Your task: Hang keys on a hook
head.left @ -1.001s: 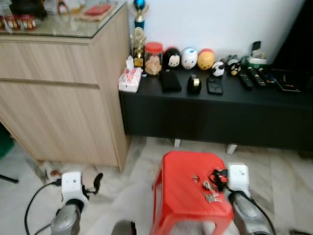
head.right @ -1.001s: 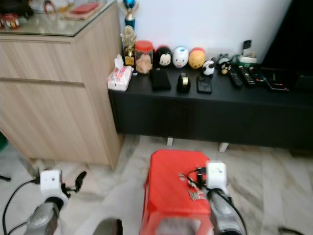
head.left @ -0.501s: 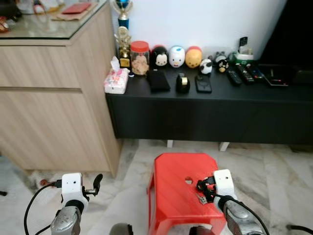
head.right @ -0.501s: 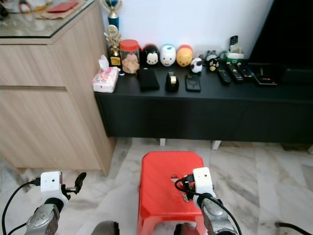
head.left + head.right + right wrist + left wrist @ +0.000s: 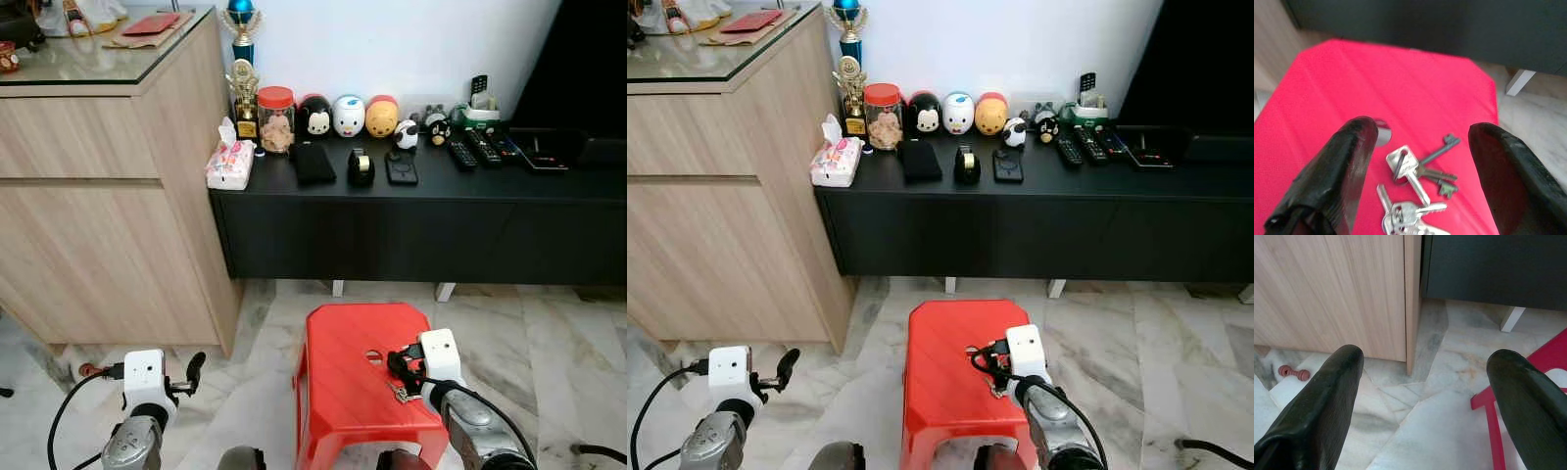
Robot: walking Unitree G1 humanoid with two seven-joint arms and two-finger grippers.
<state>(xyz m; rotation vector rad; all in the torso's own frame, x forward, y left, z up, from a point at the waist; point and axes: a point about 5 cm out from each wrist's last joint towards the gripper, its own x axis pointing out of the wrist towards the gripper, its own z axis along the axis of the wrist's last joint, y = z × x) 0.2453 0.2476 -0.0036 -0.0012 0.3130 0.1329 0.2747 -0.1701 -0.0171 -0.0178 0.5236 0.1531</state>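
Several silver metal keys on a ring lie on the flat top of the red plastic stool, near its right edge and just beside the small round hole in the middle of the seat. I have my right gripper hovering low over that stool top with its two black fingers spread wide, the keys lying loose between them and not touched by either finger. My left gripper hangs to the left of the stool above the pale marble floor, its fingers also spread wide and holding nothing. Behind the stool stands a long low black cabinet carrying a row of small round figurines, a red-lidded jar and several remote controls. Left of the stool and against that black cabinet is a tall light wooden cabinet with a glass top. A small reddish dumbbell-shaped toy lies on the floor at the foot of the wooden cabinet
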